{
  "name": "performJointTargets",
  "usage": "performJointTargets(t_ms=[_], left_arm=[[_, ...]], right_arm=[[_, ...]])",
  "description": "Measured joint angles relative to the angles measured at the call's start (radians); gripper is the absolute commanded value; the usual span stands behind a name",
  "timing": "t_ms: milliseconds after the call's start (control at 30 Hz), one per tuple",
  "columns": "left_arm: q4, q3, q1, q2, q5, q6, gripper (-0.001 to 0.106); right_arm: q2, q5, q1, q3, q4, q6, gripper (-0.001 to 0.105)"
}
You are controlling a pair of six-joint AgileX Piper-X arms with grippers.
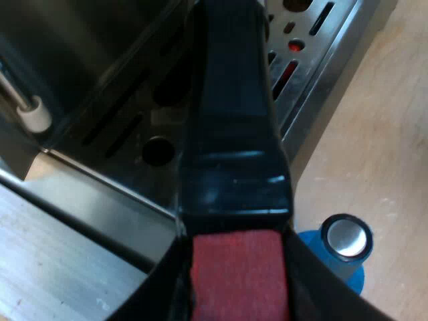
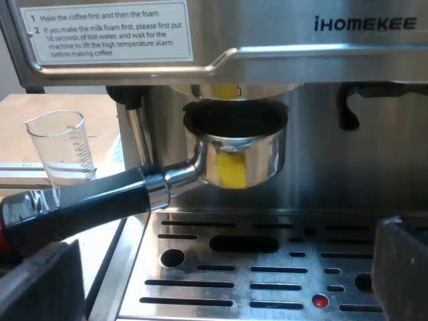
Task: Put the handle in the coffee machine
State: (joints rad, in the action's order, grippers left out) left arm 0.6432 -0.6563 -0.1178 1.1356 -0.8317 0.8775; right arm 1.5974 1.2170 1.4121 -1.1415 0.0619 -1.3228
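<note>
Holder [image 2: 241, 157] hangs just under the brew head of the machine [image 2: 334, 80], its basket rim close to the collar but not yet locked in, above the drip tray [image 2: 267, 267]. Left pincer [image 1: 237, 281] is clenched on the dark handle near its red end. Right pincer [image 2: 221, 274] is released, fingers wide apart, low before the tray. The likely risk: if the basket meets the collar tilted or off-centre, a twist could jam it, and a slip on the smooth handle could drop it onto the tray. A glass [image 2: 60, 147] stands beside the machine, and a blue tamper [image 1: 344, 251] sits on the desk [image 1: 381, 134] near the tray's edge. The front reads "iHOMEKEE". A sticker [image 2: 107, 33] says "Make the coffee first and then the foam", with a second line on hot water and a high temperature alarm
</note>
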Motion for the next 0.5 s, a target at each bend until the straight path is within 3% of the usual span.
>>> performJointTargets(t_ms=[500], left_arm=[[0.077, -0.073, 0.0, 0.09, -0.007, -0.069, 0.0]], right_arm=[[0.0, 0.0, 0.0, 0.0, 0.0, 0.0, 0.087]])
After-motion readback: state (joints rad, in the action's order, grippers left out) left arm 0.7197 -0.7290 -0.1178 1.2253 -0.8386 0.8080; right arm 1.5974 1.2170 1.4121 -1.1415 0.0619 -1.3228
